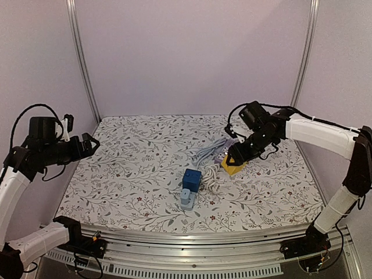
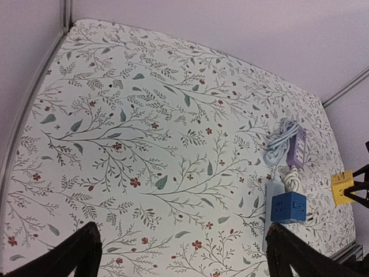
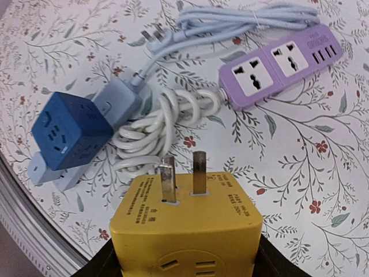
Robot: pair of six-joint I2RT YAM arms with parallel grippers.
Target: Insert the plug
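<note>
Between the jaws of my right gripper (image 1: 235, 162), the yellow plug (image 3: 187, 228) sits clamped, its base cut off from view and my fingertips mostly hidden. My left gripper (image 2: 183, 254) stands wide, empty.

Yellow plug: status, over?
Left gripper open, far left. Right gripper shut on yellow plug, prongs out, not inserted. Purple power strip ahead; coiled white cable lying beside it.

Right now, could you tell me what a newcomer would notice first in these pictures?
The yellow plug, gripped by the right gripper right of centre, prongs pointing out. Beside it, near the middle, a blue cube socket sits on a grey strip, with a purple strip and looped cables behind. The left gripper hangs open above the left edge of the table.
</note>
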